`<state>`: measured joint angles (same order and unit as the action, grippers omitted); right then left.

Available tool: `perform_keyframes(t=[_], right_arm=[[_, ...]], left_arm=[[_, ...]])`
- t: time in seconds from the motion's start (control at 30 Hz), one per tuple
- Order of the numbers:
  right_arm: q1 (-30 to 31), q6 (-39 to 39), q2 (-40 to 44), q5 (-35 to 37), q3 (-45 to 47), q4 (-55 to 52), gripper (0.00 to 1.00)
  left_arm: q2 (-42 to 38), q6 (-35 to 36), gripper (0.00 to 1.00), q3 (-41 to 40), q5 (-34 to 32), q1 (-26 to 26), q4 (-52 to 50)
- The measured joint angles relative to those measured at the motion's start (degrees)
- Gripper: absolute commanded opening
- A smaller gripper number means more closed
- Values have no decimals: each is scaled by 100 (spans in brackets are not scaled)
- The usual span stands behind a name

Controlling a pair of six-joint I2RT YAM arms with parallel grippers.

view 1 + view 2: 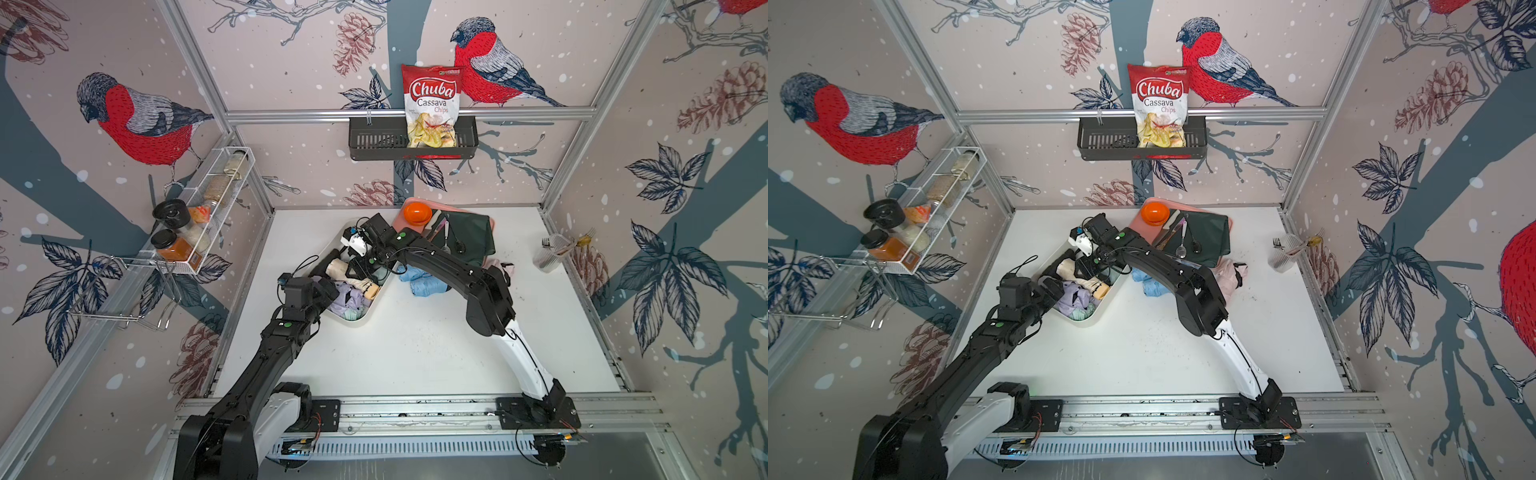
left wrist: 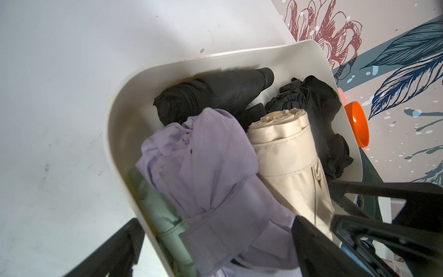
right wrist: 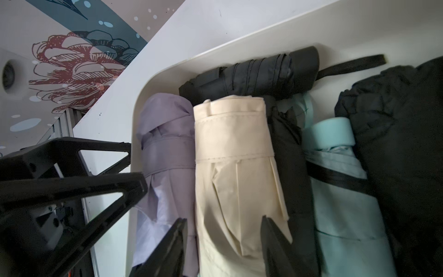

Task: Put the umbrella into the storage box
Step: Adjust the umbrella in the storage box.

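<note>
Inside the storage box, the cream umbrella lies flat between a lilac umbrella and a black umbrella. Right gripper — jaws partly apart, 1 finger each side of the cream umbrella; actual grip cannot be confirmed. Left gripper — spread fully wide astride 1 end wall of the box, holding nothing.

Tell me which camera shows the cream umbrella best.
The right wrist view: the cream umbrella fills the middle, strap and folds sharp, between the right claw's fingers. The left wrist view shows only its rolled end and upper side. In both top views it is small, partly hidden under the right gripper.
</note>
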<state>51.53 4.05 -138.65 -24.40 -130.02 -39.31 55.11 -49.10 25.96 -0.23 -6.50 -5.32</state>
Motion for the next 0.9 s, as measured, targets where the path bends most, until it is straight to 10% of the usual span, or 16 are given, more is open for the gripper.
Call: perform_keyframes(t=[0.6, 0.9], right_arm=[[162, 85, -195, 216, 221, 420, 35], [153, 157, 81, 610, 203, 107, 48]], left_arm=[[380, 107, 78, 33, -155, -72, 42], [686, 107, 99, 33, -168, -72, 313]])
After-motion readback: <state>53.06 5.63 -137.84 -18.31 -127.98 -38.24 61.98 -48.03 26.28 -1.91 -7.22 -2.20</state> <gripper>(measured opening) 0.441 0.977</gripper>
